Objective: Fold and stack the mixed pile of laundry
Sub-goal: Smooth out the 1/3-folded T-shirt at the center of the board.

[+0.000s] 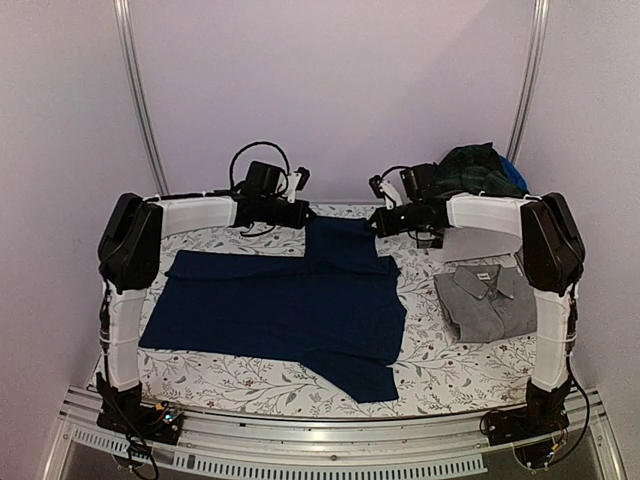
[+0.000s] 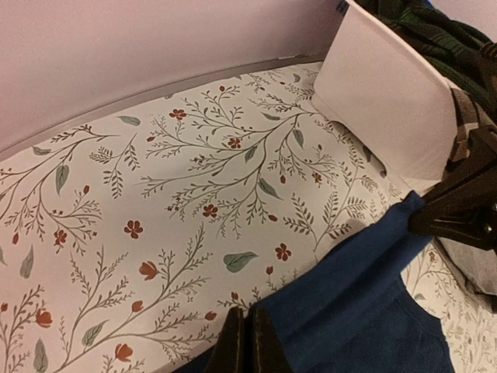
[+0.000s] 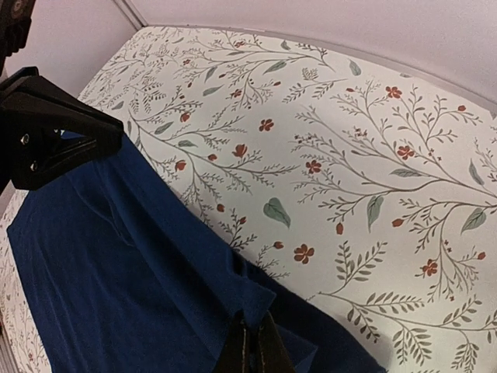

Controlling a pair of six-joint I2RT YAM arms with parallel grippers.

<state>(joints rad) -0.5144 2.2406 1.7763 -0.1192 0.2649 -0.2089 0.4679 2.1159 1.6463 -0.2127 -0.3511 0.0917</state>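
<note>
I see my left gripper point(image 2: 247, 343) closed tight, its fingers pinched together on the far edge of the navy blue garment point(image 1: 290, 310), which lies spread across the middle of the floral table cloth point(image 1: 440, 365) with one part reaching toward the back wall. My right gripper point(image 3: 250, 343) is clamped shut too, on a bunched fold of the same far edge, near the left one. Further right sits the grey collared shirt point(image 1: 487, 300), folded, apart from the navy one. Behind it is the white bin point(image 1: 470, 243), with the dark green plaid garment point(image 1: 480, 168) heaped on top
</note>
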